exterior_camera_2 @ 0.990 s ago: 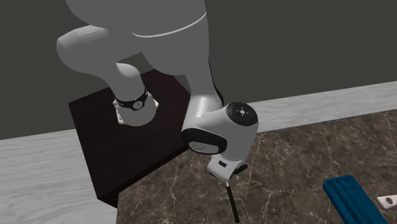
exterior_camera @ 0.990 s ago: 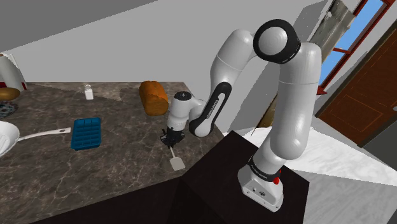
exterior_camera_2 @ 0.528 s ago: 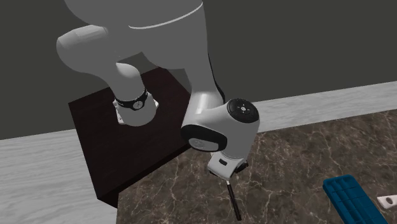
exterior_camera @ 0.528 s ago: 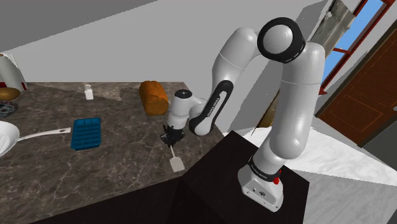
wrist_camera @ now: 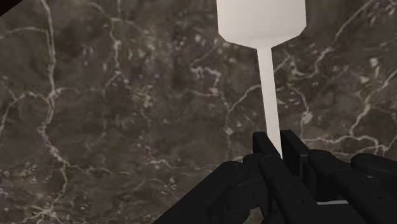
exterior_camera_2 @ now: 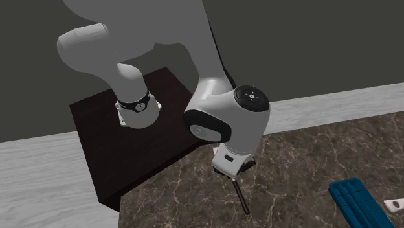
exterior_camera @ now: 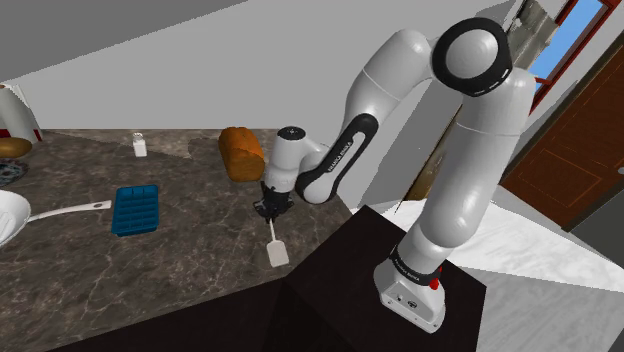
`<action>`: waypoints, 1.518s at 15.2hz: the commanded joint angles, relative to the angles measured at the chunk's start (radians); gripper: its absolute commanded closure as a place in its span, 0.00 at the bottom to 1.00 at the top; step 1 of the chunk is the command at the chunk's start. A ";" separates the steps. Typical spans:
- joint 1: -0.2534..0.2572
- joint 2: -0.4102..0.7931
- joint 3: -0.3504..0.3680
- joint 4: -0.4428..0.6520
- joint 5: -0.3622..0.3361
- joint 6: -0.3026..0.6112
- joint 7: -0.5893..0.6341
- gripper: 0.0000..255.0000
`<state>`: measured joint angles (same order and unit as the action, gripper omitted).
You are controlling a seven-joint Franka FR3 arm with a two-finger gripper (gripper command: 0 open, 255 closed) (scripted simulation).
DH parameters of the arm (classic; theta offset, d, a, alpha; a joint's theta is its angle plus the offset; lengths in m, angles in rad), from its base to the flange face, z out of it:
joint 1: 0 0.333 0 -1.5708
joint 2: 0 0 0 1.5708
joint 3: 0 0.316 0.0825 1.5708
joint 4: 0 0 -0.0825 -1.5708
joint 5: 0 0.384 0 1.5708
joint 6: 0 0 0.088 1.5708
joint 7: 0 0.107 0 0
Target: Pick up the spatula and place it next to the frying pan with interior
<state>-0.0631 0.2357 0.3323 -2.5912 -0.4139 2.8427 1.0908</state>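
Surface: dark marbled stone surface (exterior_camera: pixel 150 275), grey walls behind, a brown door (exterior_camera: pixel 575 140) at the shoulder view's right.
Stand: dark box (exterior_camera: pixel 345 255) set against the surface's near corner.
Claw: my claw (wrist_camera: pixel 275 151) points down at the surface, closed almost fully, both fingers (wrist_camera: pixel 262 147) pressed on the thin handle of the spatula (wrist_camera: pixel 269 83).
Spatula: pale, with a flat broad blade. It hangs from my claw with the blade lowest, over the surface close to the stand. I cannot tell whether the blade has cleared the stone.
Frying pan: pale frying pan (exterior_camera: pixel 8 218) at the shoulder view's left edge, its long handle pointing toward a blue tray (exterior_camera: pixel 135 208). It is well apart from the spatula.
Other items: brown loaf (exterior_camera: pixel 241 152) near my claw; small white shaker (exterior_camera: pixel 139 146) farther back.
Done, in my judgement: the grasp is made and looks secure.
Left, in my judgement: the carry across the surface past the blue tray, then the set-down beside the frying pan and the release. The larger part of the task is outstanding.
Writing: a line of lettering runs along my forearm link (exterior_camera: pixel 340 160); I cannot read it. Another small line of lettering is on the arm's base, near the red button.
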 commanded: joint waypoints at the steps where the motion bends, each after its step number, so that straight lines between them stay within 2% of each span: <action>1: -0.022 -0.034 0.032 -0.007 0.048 -0.025 -0.037 1.00; 7: -0.061 -0.137 0.100 -0.021 0.191 -0.100 -0.145 1.00; 13: -0.067 -0.236 0.127 -0.022 0.316 -0.184 -0.238 1.00; 14: -0.066 -0.238 0.126 -0.022 0.318 -0.185 -0.239 1.00; 18: -0.027 -0.119 0.144 0.125 0.213 -0.236 -0.100 1.00; 23: 0.053 0.031 0.136 0.327 0.117 -0.318 0.030 1.00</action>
<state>-0.0204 0.2378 0.4728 -2.3088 -0.2829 2.5464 1.1068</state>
